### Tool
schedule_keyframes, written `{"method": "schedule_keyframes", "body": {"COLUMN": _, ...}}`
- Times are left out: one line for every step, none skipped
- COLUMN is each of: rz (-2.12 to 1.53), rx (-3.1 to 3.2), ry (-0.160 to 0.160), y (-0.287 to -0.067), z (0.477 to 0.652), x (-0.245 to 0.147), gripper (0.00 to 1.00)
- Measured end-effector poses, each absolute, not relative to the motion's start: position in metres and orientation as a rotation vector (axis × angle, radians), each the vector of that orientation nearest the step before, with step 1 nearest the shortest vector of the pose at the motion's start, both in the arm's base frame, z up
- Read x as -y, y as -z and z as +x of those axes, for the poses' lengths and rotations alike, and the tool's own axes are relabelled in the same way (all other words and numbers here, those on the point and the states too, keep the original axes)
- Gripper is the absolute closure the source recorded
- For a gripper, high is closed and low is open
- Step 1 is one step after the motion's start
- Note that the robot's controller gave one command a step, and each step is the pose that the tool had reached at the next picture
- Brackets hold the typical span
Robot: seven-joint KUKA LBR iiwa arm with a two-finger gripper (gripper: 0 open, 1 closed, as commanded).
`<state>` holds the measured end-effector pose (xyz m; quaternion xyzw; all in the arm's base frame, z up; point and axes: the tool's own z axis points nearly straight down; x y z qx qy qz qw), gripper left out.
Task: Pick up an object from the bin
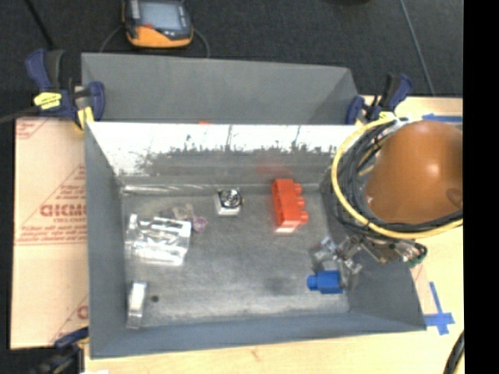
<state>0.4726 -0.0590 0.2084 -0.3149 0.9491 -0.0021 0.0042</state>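
My gripper (337,260) is low in the bin's right front corner, under the orange dome of the wrist. A small blue block (325,283) lies on the bin floor directly below and touching the gripper's tip as seen from here. Whether the block sits inside the gripper is hidden by the metal parts. An orange-red toy brick (287,204) lies a short way to the upper left of the gripper, near the back wall.
A small shiny metal piece (228,201) rests near the back wall at the middle. A crumpled clear plastic packet (160,237) with a tiny purple bit (199,224) beside it lies at the left. A small pale piece (137,298) sits in the front left corner.
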Motion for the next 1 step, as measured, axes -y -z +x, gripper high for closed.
{"method": "schedule_keyframes", "body": {"rz": -1.493, "rx": -2.759, "ry": 0.005, "y": -0.2173, "z": 0.4873, "x": 0.0815, "gripper": 1.0}}
